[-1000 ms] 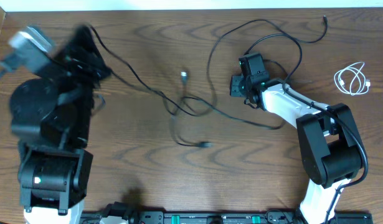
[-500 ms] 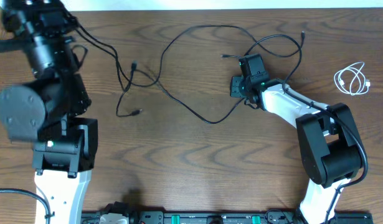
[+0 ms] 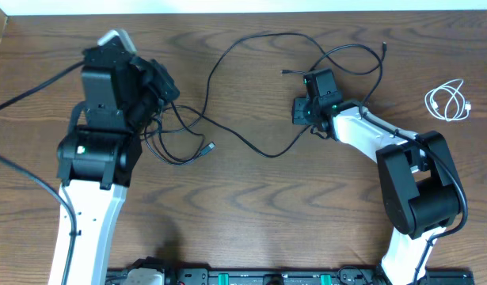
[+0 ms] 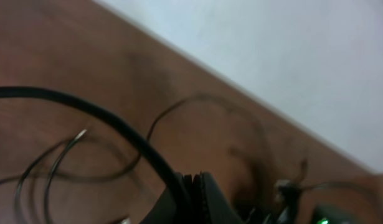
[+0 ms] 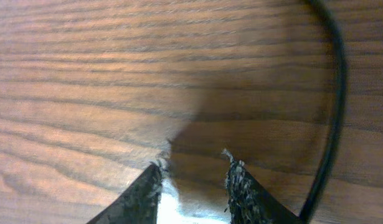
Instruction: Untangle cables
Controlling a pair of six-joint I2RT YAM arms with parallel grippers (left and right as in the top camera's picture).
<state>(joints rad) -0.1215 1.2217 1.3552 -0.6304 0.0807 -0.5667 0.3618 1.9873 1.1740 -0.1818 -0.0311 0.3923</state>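
The black cord (image 3: 263, 155) sprawls across the middle of the tabletop (image 3: 251, 214) in loose loops, reaching from the left arm's fingers (image 3: 165, 85) to those of the right arm (image 3: 300, 111). At the left end it bunches into a small tangle just beside the fingers, and one small plug (image 3: 210, 146) lies free on the wood below that tangle. The left fingers (image 4: 192, 186) are pressed together, and a dark strand runs right into their tips – they are gripping the black cord.

The right fingers (image 5: 192, 163) point down at the tabletop, slightly parted, with only bare wood in the gap. The black cord (image 5: 336, 106) curves past just beside them, not between them. Behind the right arm the cord makes another open loop toward the far edge.

The white cord (image 3: 447, 101) lies in a small loose coil at the far right – well apart from the black one and from both arms.
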